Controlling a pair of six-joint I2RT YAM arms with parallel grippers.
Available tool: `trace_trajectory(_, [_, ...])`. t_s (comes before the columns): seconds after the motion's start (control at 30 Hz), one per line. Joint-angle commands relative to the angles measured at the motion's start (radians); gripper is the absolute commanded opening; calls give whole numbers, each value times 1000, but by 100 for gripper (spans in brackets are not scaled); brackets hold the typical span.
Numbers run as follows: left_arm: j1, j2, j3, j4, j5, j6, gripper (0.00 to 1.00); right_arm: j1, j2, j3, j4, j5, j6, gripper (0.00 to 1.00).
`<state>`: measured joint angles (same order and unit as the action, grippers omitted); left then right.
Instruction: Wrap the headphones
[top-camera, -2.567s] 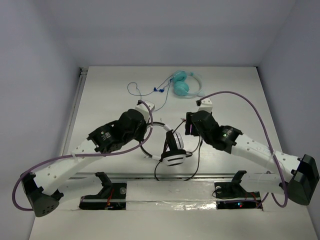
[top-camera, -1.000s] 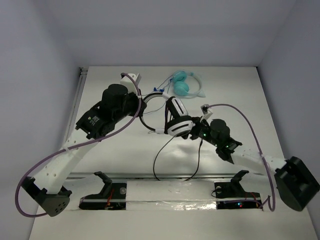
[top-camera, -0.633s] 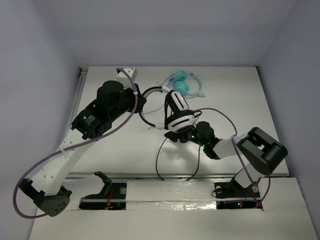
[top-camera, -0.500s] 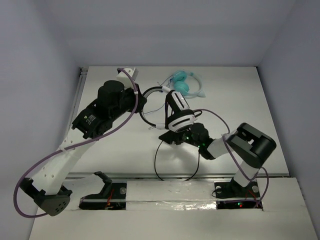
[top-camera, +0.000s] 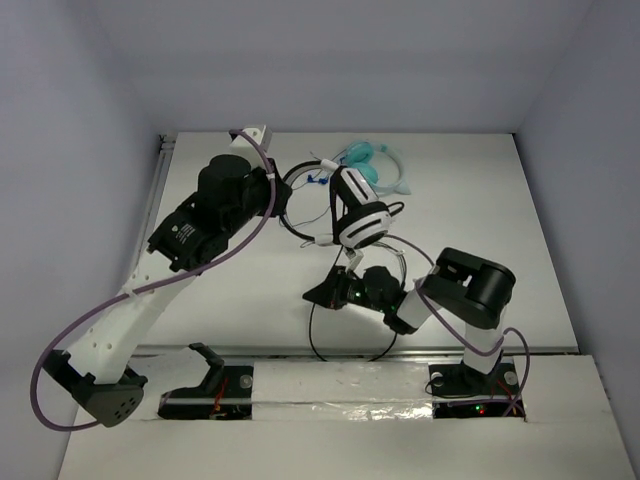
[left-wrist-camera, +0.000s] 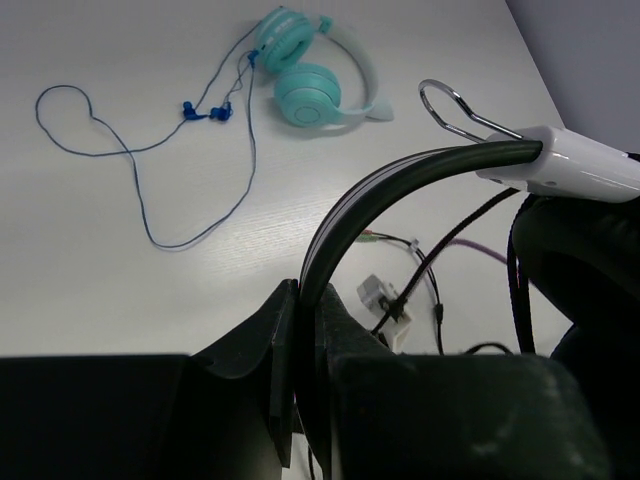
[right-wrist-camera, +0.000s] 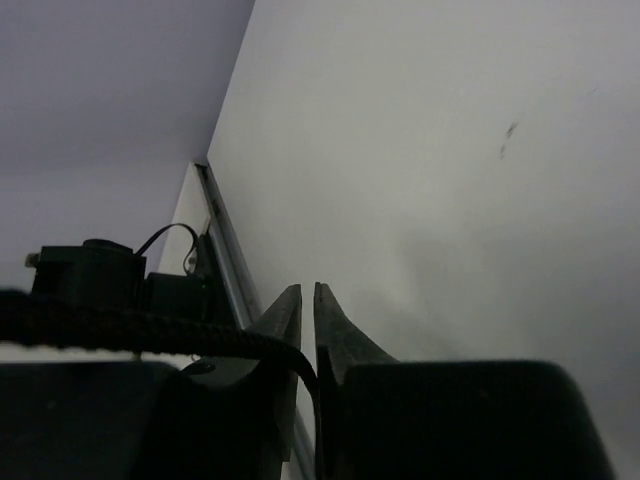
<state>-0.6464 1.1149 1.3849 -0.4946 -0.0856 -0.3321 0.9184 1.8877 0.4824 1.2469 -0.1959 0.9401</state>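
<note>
A white table seen from above, with two robot arms bolted at its near edge. The left claw is clamped on the black headband of the headphones and holds them above the table. The headband arcs up and to the right of this claw, and the white earcups hang to its right. The right claw sits low over the table, nearer the arm bases than the earcups. Its jaws are nearly together, with the dark cable running down into the thin slit between them. Teal headphones and blue earbuds with a thin blue cable lie on the table beyond the left claw.
</note>
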Motion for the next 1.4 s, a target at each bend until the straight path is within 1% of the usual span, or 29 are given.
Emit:
trace_trajectory(0.0, [11, -6, 52, 175, -75, -87, 0, 46, -12, -28, 206, 19, 34, 15])
trace_trajectory(0.03, [22, -3, 34, 186, -95, -94, 0, 46, -33, -42, 210, 16, 45, 10])
trace_trajectory(0.07, [22, -1, 28, 201, -120, -105, 0, 57, -47, -69, 210, 12, 46, 2])
trace_trajectory(0.13, [36, 5, 11, 202, -192, -111, 0, 80, -84, -94, 172, 0, 49, 0])
trace_trajectory(0.17, [36, 3, 2, 211, -215, -113, 0, 89, -132, -106, 140, -2, 48, 0])
trace_trajectory(0.2, [48, 2, -6, 217, -241, -114, 0, 102, -160, -123, 64, 0, 45, 0])
trace_trajectory(0.23, [48, 3, -20, 221, -309, -117, 0, 135, -191, -128, 18, 6, 28, 0])
trace_trajectory(0.27, [57, 8, -26, 228, -356, -120, 0, 154, -255, -130, -42, 15, 16, 0])
trace_trajectory(0.3, [70, 13, -33, 237, -383, -127, 0, 177, -287, -127, -181, 27, 3, 0])
trace_trajectory(0.33, [80, 26, -44, 246, -391, -130, 0, 200, -320, -111, -251, 54, -24, 0])
trace_trajectory(0.37, [93, 37, -46, 251, -393, -136, 0, 250, -350, -102, -323, 70, -37, 0])
trace_trajectory(0.4, [105, 46, -50, 255, -398, -140, 0, 273, -408, -90, -390, 87, -49, 0])
trace_trajectory(0.43, [105, 62, -69, 264, -414, -145, 0, 295, -433, -56, -532, 114, -70, 0])
trace_trajectory(0.47, [105, 71, -76, 269, -424, -147, 0, 341, -459, -39, -605, 133, -79, 0])
trace_trajectory(0.5, [105, 77, -86, 271, -431, -150, 0, 362, -511, -22, -729, 154, -86, 0])
trace_trajectory(0.57, [114, 89, -122, 269, -457, -153, 0, 399, -561, 30, -840, 214, -101, 0])
trace_trajectory(0.6, [114, 91, -135, 271, -462, -154, 0, 425, -609, 50, -950, 243, -107, 0])
trace_trajectory(0.63, [114, 86, -165, 271, -474, -156, 0, 436, -633, 70, -998, 286, -121, 0])
trace_trajectory(0.67, [114, 82, -181, 272, -479, -162, 0, 445, -656, 111, -1048, 308, -130, 0])
trace_trajectory(0.7, [114, 79, -197, 274, -482, -162, 0, 445, -676, 133, -1139, 326, -139, 0])
trace_trajectory(0.8, [114, 62, -256, 268, -488, -171, 0, 455, -749, 217, -1305, 389, -182, 0])
trace_trajectory(0.87, [114, 46, -294, 268, -482, -173, 0, 455, -788, 260, -1377, 438, -218, 0])
trace_trajectory(0.9, [114, 43, -305, 268, -476, -179, 0, 455, -797, 281, -1449, 456, -231, 0])
trace_trajectory(0.93, [114, 37, -331, 266, -468, -180, 0, 455, -806, 326, -1481, 496, -257, 0])
trace_trajectory(1.07, [68, 30, -389, 257, -482, -196, 0, 455, -829, 418, -1621, 594, -325, 0])
trace_trajectory(1.13, [21, 34, -408, 240, -497, -205, 0, 455, -822, 449, -1691, 668, -359, 0])
trace_trajectory(1.27, [-54, 34, -454, 182, -523, -228, 0, 455, -803, 527, -1767, 753, -418, 0])
trace_trajectory(1.37, [-87, 8, -490, 160, -487, -234, 0, 455, -785, 564, -1799, 789, -465, 0])
